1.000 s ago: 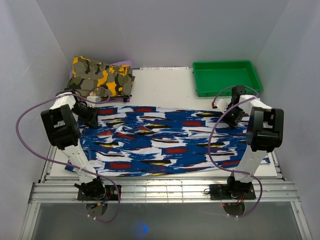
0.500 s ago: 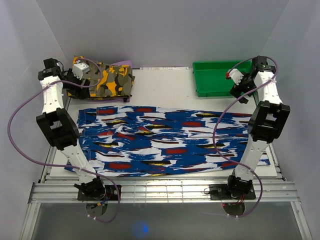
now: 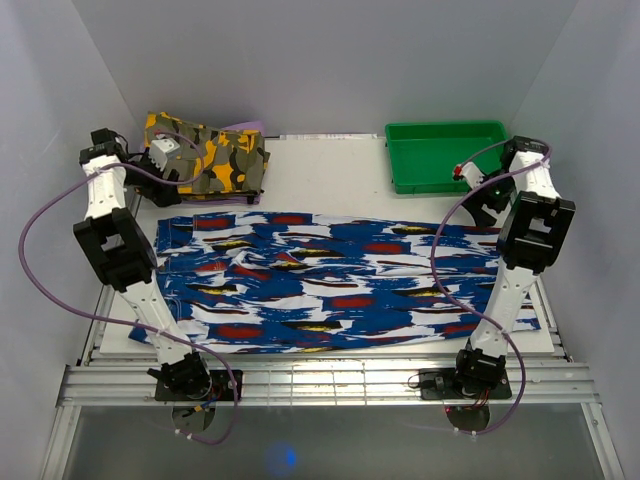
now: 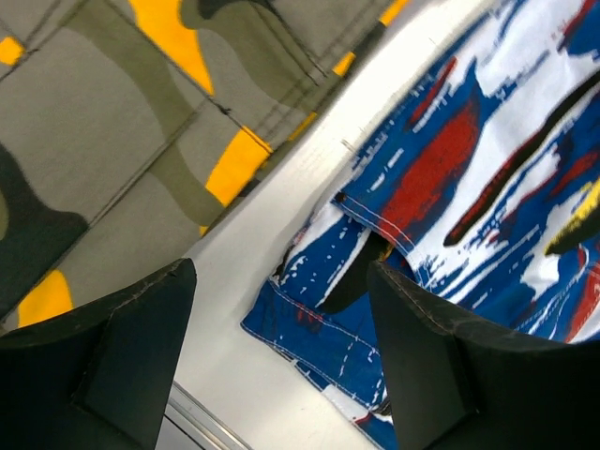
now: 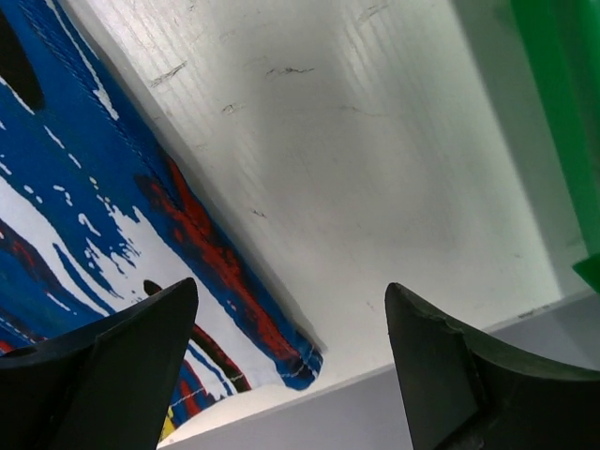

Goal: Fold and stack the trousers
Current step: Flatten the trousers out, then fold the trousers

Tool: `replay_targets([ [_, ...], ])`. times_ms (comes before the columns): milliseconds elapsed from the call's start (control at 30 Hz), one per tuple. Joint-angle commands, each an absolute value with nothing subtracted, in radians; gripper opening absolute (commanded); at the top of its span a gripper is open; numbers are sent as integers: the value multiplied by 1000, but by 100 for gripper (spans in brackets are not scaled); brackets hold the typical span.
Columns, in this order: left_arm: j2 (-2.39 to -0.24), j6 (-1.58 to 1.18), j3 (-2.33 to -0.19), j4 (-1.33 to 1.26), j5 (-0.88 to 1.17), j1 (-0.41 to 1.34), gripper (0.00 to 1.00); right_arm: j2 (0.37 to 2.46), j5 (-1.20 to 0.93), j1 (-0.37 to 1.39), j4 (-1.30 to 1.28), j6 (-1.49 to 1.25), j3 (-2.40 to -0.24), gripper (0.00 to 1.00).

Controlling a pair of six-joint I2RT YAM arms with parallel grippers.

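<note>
Plainly, trousers (image 3: 330,285) flat — far corners near spread jaws, untouched.

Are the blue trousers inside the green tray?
No, the trousers lie spread flat on the white table, apart from the green tray at the back right.

The trousers (image 3: 330,285) are lying flat, spread wide across the table. They are bright blue with white, red, black and yellow streaks. One stitched corner is showing between the fingers (image 4: 103,375) of the left gripper (image 4: 281,272), not touching them. Another corner is lying beside the fingers (image 5: 94,366) of the right gripper (image 5: 291,284).
</note>
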State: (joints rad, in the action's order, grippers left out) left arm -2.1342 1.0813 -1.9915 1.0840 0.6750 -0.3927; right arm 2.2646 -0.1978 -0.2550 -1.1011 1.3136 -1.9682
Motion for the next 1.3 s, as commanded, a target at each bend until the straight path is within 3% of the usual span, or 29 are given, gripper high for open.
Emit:
replay_targets([
  [0, -2163, 1251, -2028, 1190, 706, -397, 84, 2307, -192, -259, -1174, 1592, -1983, 86],
  [167, -2233, 1377, -2074, 1272, 646, -397, 76, 2330, -166, -259, -1152, 1643, -1928, 80],
  [467, -2339, 1439, -2099, 1203, 549, -377, 72, 2301, -124, -259, -1106, 1677, -1836, 53],
  [533, -2355, 1443, -2100, 1184, 522, -370, 72, 2299, -112, -259, -1106, 1677, -1825, 51],
  [633, -2372, 1460, -2079, 1184, 499, -351, 67, 2301, -98, -259, -1108, 1674, -1824, 42],
  [700, -2367, 1468, -2060, 1183, 494, -344, 55, 2299, -95, -258, -1109, 1669, -1825, 28],
  [767, -2367, 1462, -2049, 1186, 495, -341, 43, 2299, -89, -255, -1111, 1658, -1830, 8],
  [867, -2353, 1459, -2036, 1187, 491, -334, 29, 2298, -106, -252, -1127, 1631, -1867, 8],
  [933, -2344, 1439, -2040, 1177, 491, -334, 3, 2292, -117, -255, -1132, 1605, -1890, 8],
  [1133, -2267, 1263, -2022, 1008, 538, -356, 0, 2221, -184, -270, -1123, 1566, -1951, 8],
  [1267, -2116, 1183, -1896, 849, 551, -364, 0, 2145, -235, -282, -1108, 1557, -1947, 8],
])
